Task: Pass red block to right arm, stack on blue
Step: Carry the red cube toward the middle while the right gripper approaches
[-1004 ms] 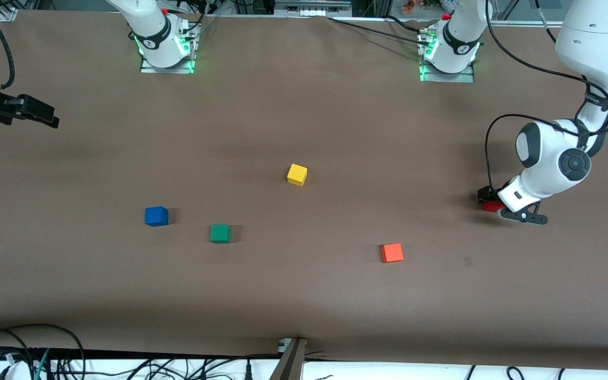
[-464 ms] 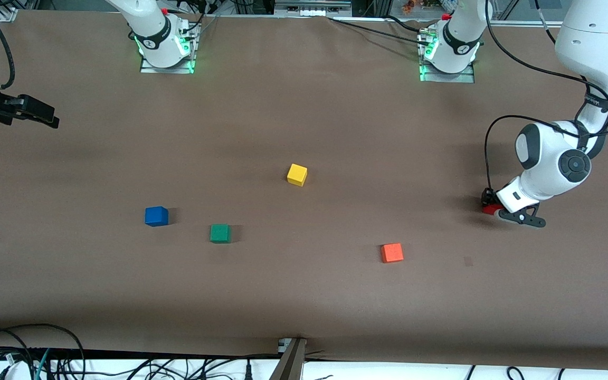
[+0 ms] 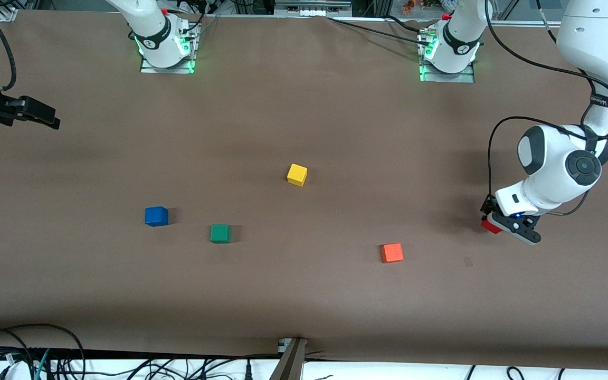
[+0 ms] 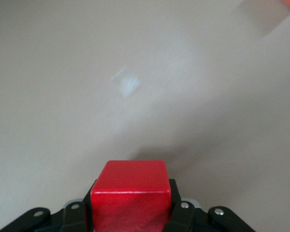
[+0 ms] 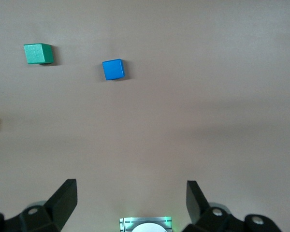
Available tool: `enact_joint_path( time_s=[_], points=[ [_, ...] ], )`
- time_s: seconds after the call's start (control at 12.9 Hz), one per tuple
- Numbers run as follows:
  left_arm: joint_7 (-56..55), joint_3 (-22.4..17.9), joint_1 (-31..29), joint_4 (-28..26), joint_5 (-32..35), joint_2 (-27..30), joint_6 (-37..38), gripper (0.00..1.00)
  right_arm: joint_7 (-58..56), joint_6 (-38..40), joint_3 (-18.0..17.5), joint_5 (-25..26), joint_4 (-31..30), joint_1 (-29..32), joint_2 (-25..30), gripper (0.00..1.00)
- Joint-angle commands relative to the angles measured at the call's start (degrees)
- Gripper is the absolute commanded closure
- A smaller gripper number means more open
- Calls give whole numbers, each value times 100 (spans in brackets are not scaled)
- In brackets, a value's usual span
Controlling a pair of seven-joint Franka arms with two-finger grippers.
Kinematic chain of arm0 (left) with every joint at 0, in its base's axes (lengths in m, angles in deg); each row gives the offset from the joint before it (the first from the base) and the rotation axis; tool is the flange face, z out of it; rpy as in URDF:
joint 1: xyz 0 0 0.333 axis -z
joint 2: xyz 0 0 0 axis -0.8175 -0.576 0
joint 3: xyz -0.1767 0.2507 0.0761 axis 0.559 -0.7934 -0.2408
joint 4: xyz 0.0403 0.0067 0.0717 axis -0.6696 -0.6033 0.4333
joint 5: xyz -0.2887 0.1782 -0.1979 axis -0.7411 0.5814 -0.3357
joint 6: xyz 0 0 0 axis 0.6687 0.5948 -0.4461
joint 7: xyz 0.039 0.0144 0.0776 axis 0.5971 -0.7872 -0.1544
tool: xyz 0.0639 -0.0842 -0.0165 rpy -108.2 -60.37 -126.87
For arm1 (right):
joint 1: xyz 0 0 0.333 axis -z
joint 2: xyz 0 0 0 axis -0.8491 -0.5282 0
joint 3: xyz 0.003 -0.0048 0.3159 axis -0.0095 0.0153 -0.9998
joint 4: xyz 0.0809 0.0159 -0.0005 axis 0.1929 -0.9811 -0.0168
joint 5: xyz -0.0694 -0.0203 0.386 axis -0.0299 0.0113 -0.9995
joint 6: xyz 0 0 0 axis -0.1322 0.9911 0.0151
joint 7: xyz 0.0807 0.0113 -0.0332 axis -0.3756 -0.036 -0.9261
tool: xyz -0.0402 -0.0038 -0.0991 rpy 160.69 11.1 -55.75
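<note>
The left arm's wrist hides most of the red block [image 3: 490, 226].

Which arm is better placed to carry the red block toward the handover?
Left. The left gripper is already shut on the red block at its own end of the table, while the right gripper waits open above its end, over bare table.

Left gripper [image 3: 500, 226]: toward left arm's end, clamped on red block [image 3: 490, 226].
Blue [image 3: 156, 216]: beside green cube [image 3: 220, 233], toward right arm's end.
Right gripper [image 3: 45, 117]: over right arm's table end.
</note>
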Motion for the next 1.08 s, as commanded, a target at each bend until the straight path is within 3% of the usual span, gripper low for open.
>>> enact_joint_path(
  time_s=[0.0,0.15,0.39,0.62,1.0],
  points=[
    [1066,678,-573,114,-1040,46,169,99,-69,3,-41,19,109,26,-208,0],
    [1560,1013,-768,158,-1675,19,248,99,-69,-75,-41,11,109,17,-269,0],
    [2367,1120,-734,351,-2808,-129,608,98,-69,-234,-49,-7,100,-27,-489,0],
    [3193,1347,-750,667,-3696,-340,905,88,-69,-243,-58,-42,100,-167,-682,0],
    [4627,1445,-698,1423,-5209,-613,1960,92,-60,-795,-58,-419,109,-535,-1235,0]
  ],
)
